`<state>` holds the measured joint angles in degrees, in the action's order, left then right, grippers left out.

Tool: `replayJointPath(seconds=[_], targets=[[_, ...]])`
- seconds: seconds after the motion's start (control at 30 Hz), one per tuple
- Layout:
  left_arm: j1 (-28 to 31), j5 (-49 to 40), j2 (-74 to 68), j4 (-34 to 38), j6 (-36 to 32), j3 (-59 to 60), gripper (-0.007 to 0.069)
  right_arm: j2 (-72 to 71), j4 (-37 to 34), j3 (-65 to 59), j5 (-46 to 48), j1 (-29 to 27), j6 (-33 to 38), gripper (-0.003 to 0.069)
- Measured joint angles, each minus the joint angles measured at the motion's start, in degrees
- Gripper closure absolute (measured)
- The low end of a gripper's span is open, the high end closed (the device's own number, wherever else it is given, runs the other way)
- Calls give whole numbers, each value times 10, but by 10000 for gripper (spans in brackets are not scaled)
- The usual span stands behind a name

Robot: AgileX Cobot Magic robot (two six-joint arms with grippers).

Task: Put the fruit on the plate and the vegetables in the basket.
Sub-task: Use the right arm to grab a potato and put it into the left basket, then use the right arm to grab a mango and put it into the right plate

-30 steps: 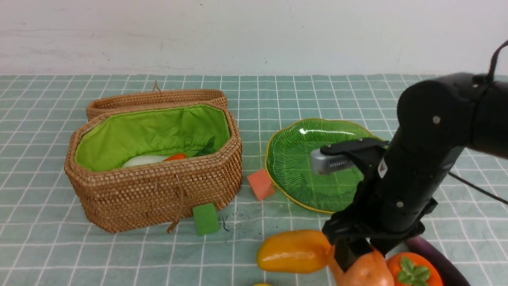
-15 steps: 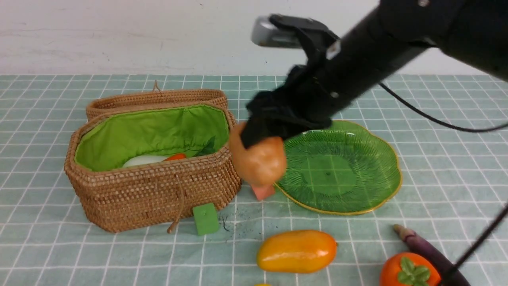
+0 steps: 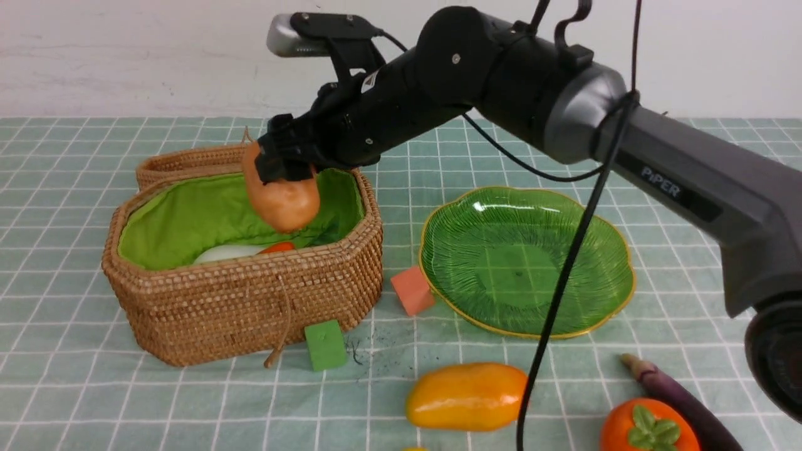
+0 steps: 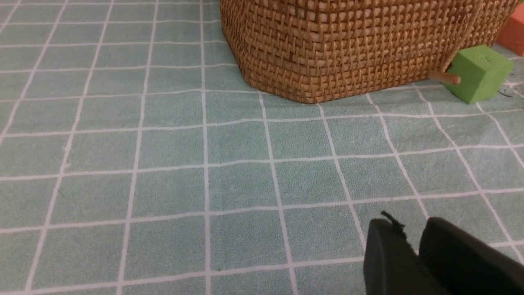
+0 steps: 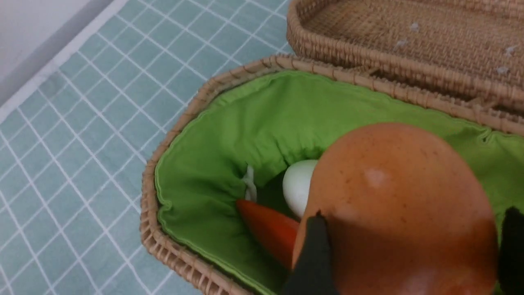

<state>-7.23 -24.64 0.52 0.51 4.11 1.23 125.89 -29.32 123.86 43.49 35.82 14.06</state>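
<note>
My right gripper [image 3: 283,172] holds the tan-brown potato [image 3: 283,202] above the open wicker basket [image 3: 244,300]. In the right wrist view the potato [image 5: 401,192] fills the space between the fingers [image 5: 313,250], over the green lining [image 5: 229,135]. A white radish [image 3: 222,253] and an orange-red vegetable [image 3: 279,247] lie inside the basket. The green plate [image 3: 457,250] holds nothing. The mango [image 3: 467,396], the persimmon [image 3: 648,427] and the purple eggplant [image 3: 680,398] lie on the cloth at the front. My left gripper [image 4: 413,241] is partly open and empty, low over the cloth near the basket [image 4: 348,45].
A small green cube [image 3: 324,345] lies against the basket's front, also in the left wrist view [image 4: 477,73]. A small orange cube [image 3: 411,290] sits between basket and plate. The basket's lid [image 3: 244,156] lies open behind it. A sliver of yellow [image 3: 413,448] shows at the front edge.
My right arm lifted the potato from the front right of the table and carried it up and left, past the plate, to above the basket. The rest has not moved.
</note>
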Motion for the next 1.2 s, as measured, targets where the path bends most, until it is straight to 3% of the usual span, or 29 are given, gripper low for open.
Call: replayJointPath(seconds=[0.1,0.3,0.5,0.6,0.8,0.93,1.2], targets=[[0,0,0,0,0,0,500,-9,4,4,21,0,6,-12],[0,0,0,0,0,0,491,-91,68,-7,149,-17,-3,-5],[0,0,0,0,0,0,487,-300,145,-246,114,-80,-8,11],[0,0,0,0,0,0,482,-355,163,-365,100,-90,53,17],[0,0,0,0,0,0,481,-384,179,-550,43,-50,368,39],[0,0,0,0,0,0,481,-344,179,-576,-1,-26,498,64],[0,0,0,0,0,0,480,-242,169,-578,-57,-10,533,78]])
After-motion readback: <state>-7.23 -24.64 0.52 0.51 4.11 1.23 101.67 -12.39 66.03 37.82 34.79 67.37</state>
